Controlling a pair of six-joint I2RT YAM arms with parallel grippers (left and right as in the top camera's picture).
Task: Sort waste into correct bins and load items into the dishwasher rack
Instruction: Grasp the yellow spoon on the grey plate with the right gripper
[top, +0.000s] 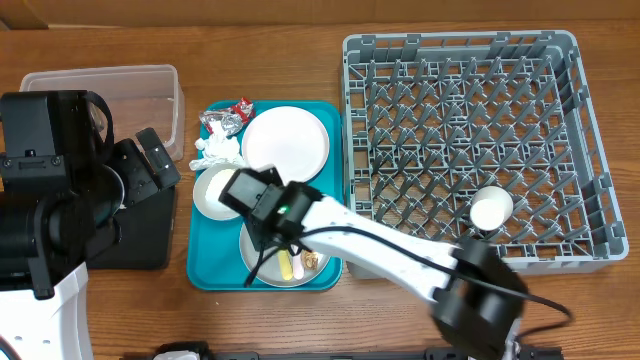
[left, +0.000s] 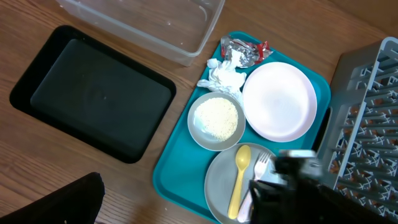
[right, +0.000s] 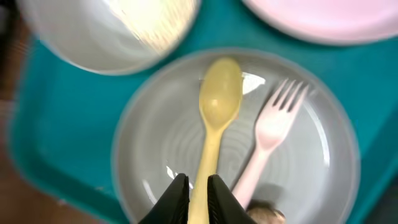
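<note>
Yellow spoon (right: 217, 99) below rt gripper (right: 198, 184) (on grey plate (right: 155, 149))

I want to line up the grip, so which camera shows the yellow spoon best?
The right wrist view: the yellow spoon fills the frame, its handle below the right gripper fingers. The left wrist view shows it smaller, lying on the grey plate. Overhead, the right arm hides nearly all of it.
</note>
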